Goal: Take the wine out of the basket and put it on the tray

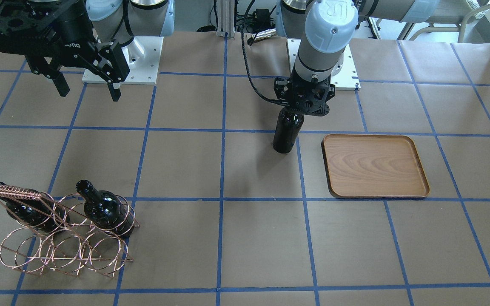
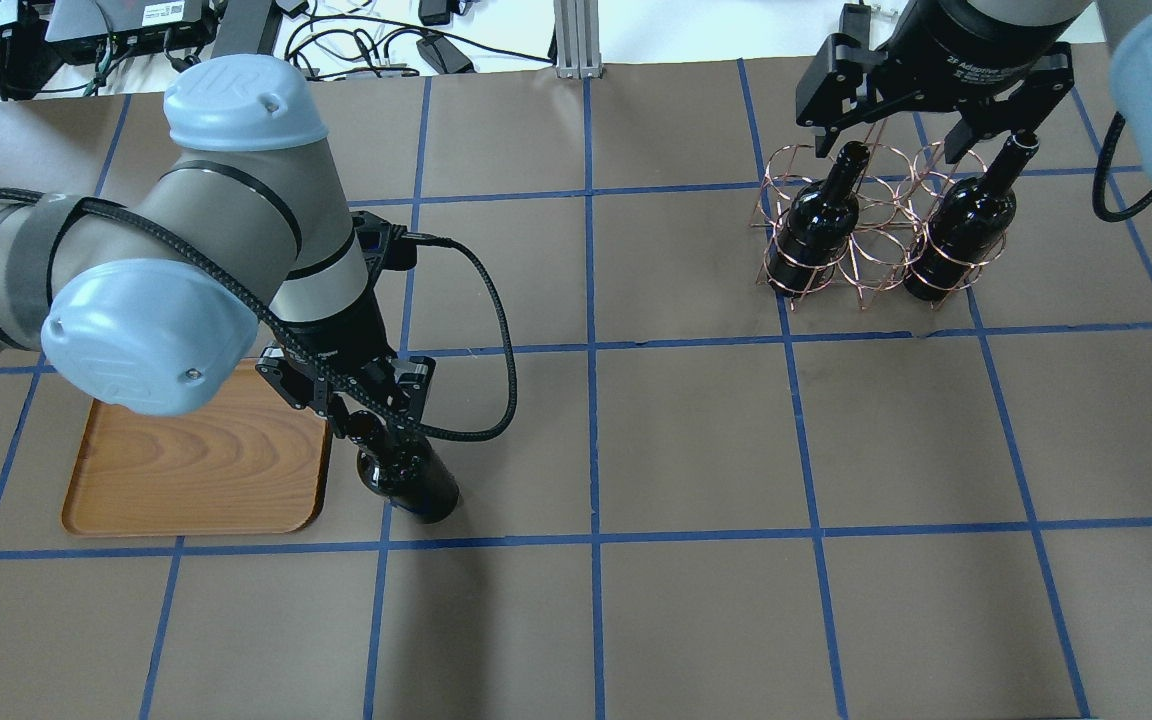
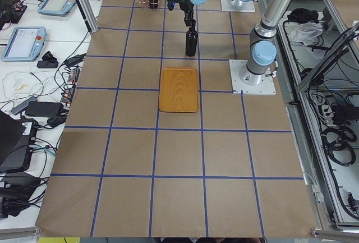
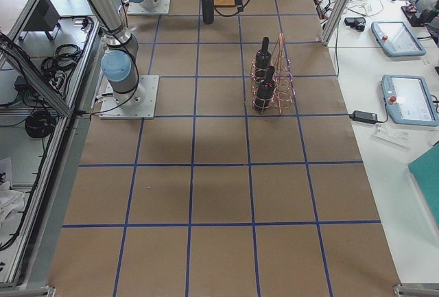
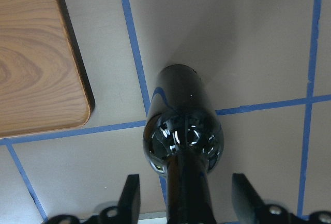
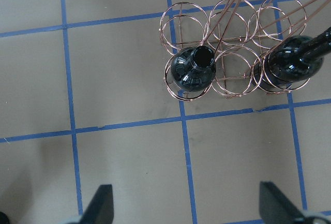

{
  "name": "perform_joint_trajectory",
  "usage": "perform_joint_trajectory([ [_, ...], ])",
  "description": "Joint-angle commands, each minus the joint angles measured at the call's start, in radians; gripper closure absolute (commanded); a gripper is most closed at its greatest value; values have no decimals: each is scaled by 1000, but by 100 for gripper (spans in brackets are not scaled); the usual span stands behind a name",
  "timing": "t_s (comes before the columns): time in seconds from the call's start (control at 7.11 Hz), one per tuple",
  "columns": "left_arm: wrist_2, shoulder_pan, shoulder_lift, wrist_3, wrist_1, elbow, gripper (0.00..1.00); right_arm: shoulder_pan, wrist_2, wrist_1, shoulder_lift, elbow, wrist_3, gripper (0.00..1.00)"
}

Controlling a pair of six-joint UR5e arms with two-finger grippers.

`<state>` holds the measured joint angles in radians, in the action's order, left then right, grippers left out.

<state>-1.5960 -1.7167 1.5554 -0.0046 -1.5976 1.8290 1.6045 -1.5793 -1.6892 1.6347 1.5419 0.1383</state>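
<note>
**Front view:** one bottle [image 1: 288, 134] stands upright on the counter [image 1: 228, 238], just beside the tray [image 1: 374, 165] but not on it. Two other bottles [image 1: 109, 212] rest in the basket [image 1: 64, 250].

**Left wrist view:** the left fingers [image 5: 132, 198] flank the bottle's neck, spread, with counter showing on either side.

**Right wrist view:** the right fingers [image 6: 101, 206] hang wide apart and empty above the basket.

**Handling, as judged:** the glass is heavy, rigid, slick and breakable; grip the neck squarely below the lip and lift without tilt
</note>
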Motion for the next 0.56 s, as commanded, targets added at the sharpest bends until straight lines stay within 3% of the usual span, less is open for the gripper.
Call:
perform_joint_trajectory([
  [0.0, 1, 0, 0, 0, -4, 1, 46, 0, -1, -1, -1, 14, -8, 0],
  [0.42, 1, 0, 2, -3, -11, 1, 54, -2, -7, -3, -3, 14, -2, 0],
])
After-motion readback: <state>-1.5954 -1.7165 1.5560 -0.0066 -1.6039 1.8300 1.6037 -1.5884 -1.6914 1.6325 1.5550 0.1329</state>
